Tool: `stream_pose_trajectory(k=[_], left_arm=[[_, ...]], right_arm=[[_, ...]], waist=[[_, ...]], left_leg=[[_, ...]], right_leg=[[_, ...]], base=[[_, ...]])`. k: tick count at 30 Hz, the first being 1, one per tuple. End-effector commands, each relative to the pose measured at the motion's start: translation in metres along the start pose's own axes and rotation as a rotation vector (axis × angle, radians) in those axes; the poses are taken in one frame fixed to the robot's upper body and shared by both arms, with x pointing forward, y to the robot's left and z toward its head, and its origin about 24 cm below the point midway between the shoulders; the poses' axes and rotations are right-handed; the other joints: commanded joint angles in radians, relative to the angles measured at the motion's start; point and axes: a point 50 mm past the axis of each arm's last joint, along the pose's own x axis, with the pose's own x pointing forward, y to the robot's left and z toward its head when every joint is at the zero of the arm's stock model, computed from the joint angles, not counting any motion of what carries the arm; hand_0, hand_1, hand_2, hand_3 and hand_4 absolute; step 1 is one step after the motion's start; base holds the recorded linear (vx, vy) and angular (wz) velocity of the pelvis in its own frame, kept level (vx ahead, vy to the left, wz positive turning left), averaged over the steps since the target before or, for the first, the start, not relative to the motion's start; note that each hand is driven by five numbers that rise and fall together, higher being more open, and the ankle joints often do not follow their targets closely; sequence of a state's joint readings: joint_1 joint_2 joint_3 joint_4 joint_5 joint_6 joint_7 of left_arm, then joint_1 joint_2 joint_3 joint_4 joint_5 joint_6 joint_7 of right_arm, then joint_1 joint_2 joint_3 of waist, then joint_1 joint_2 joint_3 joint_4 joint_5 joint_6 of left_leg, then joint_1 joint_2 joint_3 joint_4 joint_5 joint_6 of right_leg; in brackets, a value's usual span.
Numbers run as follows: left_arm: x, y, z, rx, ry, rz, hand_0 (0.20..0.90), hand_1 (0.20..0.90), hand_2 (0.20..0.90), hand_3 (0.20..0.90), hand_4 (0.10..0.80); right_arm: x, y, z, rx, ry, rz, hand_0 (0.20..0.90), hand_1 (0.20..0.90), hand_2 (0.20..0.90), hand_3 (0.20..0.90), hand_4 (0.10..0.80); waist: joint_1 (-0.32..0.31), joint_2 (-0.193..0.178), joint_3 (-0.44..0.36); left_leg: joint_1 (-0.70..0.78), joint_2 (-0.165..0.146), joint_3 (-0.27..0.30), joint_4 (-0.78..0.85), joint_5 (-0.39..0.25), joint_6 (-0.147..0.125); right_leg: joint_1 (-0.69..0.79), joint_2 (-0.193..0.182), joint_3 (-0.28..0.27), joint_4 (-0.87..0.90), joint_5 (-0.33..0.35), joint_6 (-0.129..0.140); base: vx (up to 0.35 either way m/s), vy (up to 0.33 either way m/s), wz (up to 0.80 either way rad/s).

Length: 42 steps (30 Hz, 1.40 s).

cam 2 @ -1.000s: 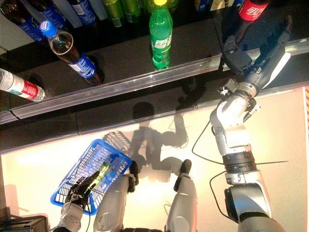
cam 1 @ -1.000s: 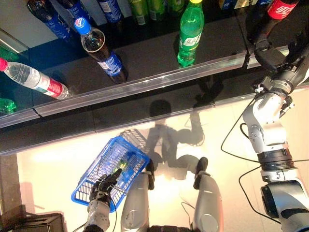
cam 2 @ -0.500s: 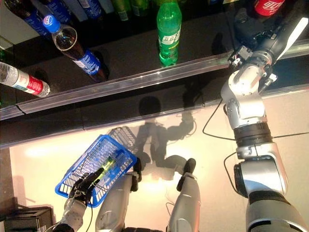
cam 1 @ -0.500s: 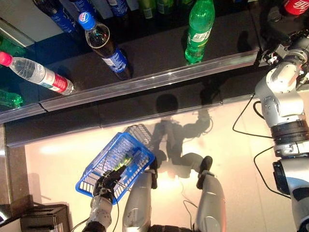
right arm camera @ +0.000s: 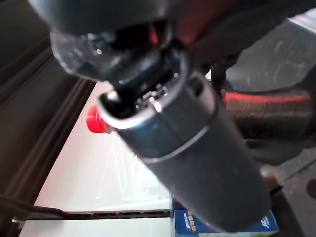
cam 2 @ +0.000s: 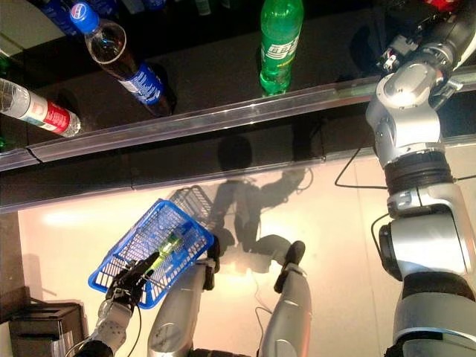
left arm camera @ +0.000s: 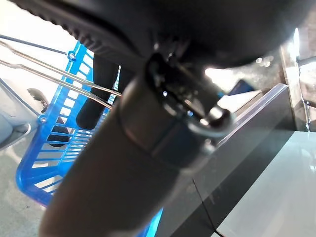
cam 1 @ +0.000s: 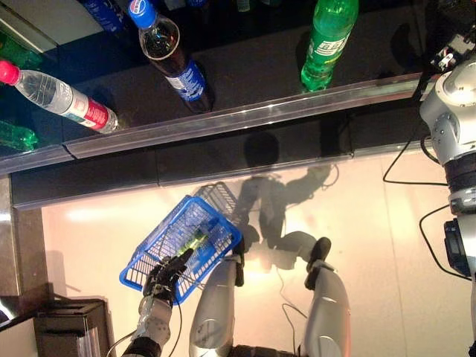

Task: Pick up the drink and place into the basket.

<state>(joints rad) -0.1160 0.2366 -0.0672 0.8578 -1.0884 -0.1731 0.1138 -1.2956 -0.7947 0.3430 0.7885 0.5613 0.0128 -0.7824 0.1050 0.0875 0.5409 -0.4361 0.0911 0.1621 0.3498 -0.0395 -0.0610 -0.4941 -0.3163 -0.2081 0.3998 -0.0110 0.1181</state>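
Observation:
My left hand (cam 1: 165, 277) is shut on the thin wire handles of the blue basket (cam 1: 160, 245) and holds it low at the left, off the floor. Something small and green (cam 1: 192, 242) lies in the basket. My right arm reaches up to the dark shelf at the far right, and my right hand (cam 2: 446, 26) is at the top edge by a red-labelled drink (cam 2: 439, 4). In the right wrist view a dark bottle with a red band (right arm camera: 266, 106) lies just past the hand. Whether the fingers close on it is hidden.
On the shelf stand a green bottle (cam 1: 327, 41), a cola bottle with a blue label (cam 1: 171, 52) and a clear water bottle with a red label (cam 1: 59, 97). A metal rail (cam 1: 245, 115) edges the shelf. A dark box (cam 1: 67, 327) sits at lower left.
The whole picture has shifted, so the camera moved. My right arm has stretched further toward the shelf's top right. The blue basket hangs as before.

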Motion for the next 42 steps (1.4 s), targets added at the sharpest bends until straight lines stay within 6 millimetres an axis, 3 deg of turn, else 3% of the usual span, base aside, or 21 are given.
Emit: stream_pose_trajectory(k=[1, 4, 5, 9, 10, 13, 30, 36, 42], left_arm=[[-0.008, 0.024, 0.024, 0.037, -0.074, -0.016, 0.300, 0.300, 0.300, 0.200, 0.100], [-0.008, 0.027, 0.025, 0.044, -0.069, -0.006, 0.300, 0.300, 0.300, 0.200, 0.100], [-0.008, 0.027, 0.026, 0.048, -0.070, -0.004, 0.300, 0.300, 0.300, 0.200, 0.100], [-0.009, 0.032, 0.027, 0.049, -0.070, -0.002, 0.300, 0.300, 0.300, 0.200, 0.100], [-0.010, 0.034, 0.027, 0.047, -0.067, 0.000, 0.300, 0.300, 0.300, 0.200, 0.100], [-0.010, 0.034, 0.027, 0.039, -0.072, -0.004, 0.300, 0.300, 0.300, 0.200, 0.100], [-0.013, 0.053, 0.028, -0.022, -0.090, 0.064, 0.300, 0.300, 0.300, 0.200, 0.100], [-0.016, 0.061, 0.026, -0.068, -0.103, 0.094, 0.300, 0.300, 0.300, 0.200, 0.100], [-0.020, 0.070, 0.028, -0.117, -0.142, 0.134, 0.300, 0.300, 0.300, 0.200, 0.100]], right_arm=[[0.026, -0.023, 0.086, 0.033, -0.271, -0.052, 0.300, 0.300, 0.300, 0.200, 0.100], [0.029, -0.026, 0.088, 0.023, -0.267, -0.075, 0.300, 0.300, 0.300, 0.200, 0.100], [0.031, -0.029, 0.090, 0.027, -0.267, -0.084, 0.300, 0.300, 0.300, 0.200, 0.100], [0.032, -0.032, 0.087, 0.040, -0.255, -0.099, 0.300, 0.300, 0.300, 0.200, 0.100], [0.032, -0.033, 0.084, 0.034, -0.251, -0.099, 0.300, 0.300, 0.300, 0.200, 0.100], [0.032, -0.034, 0.081, 0.027, -0.248, -0.104, 0.300, 0.300, 0.300, 0.200, 0.100], [0.030, -0.069, 0.065, 0.051, -0.310, -0.143, 0.300, 0.300, 0.300, 0.200, 0.100], [0.012, -0.068, 0.061, 0.042, -0.381, -0.049, 0.300, 0.300, 0.300, 0.200, 0.100], [-0.022, -0.078, 0.037, 0.080, -0.400, 0.027, 0.300, 0.300, 0.300, 0.200, 0.100]], waist=[[0.025, 0.031, -0.021], [0.031, 0.033, -0.021], [0.032, 0.030, -0.021], [0.031, 0.030, -0.021], [0.031, 0.032, -0.021], [0.028, 0.029, -0.021], [-0.007, 0.001, -0.026], [-0.029, -0.012, -0.053], [-0.056, -0.050, -0.086]], left_leg=[[0.004, 0.067, -0.067, 0.054, -0.016, -0.033], [0.002, 0.070, -0.079, 0.092, -0.051, -0.037], [-0.019, 0.069, -0.075, 0.099, -0.034, -0.031], [-0.025, 0.071, -0.075, 0.123, -0.044, -0.029], [-0.010, 0.072, -0.079, 0.134, -0.068, -0.036], [-0.022, 0.072, -0.073, 0.142, -0.054, -0.029], [0.105, 0.085, -0.045, 0.174, -0.079, -0.035], [0.144, 0.093, -0.035, 0.172, -0.085, -0.038], [0.205, 0.104, -0.010, 0.128, -0.099, -0.036]], right_leg=[[-0.027, -0.028, 0.011, 0.039, -0.018, 0.002], [-0.024, -0.032, 0.015, 0.077, -0.052, 0.008], [-0.039, -0.035, 0.008, 0.077, -0.035, -0.004], [-0.042, -0.037, 0.012, 0.097, -0.045, -0.008], [-0.030, -0.036, 0.021, 0.110, -0.068, 0.002], [-0.037, -0.038, 0.018, 0.106, -0.050, -0.008], [0.107, -0.035, 0.017, 0.090, -0.069, -0.003], [0.155, -0.027, 0.019, 0.065, -0.067, -0.001], [0.221, -0.012, 0.015, 0.006, -0.052, 0.010]], base=[[0.068, -0.001, 0.10], [0.024, -0.016, 0.05], [-0.063, -0.029, 0.07], [0.000, -0.002, 0.03], [0.064, 0.016, 0.01], [-0.025, 0.016, 0.02], [-0.010, 0.014, 0.00], [0.004, 0.039, -0.01], [-0.017, 0.021, -0.04]])
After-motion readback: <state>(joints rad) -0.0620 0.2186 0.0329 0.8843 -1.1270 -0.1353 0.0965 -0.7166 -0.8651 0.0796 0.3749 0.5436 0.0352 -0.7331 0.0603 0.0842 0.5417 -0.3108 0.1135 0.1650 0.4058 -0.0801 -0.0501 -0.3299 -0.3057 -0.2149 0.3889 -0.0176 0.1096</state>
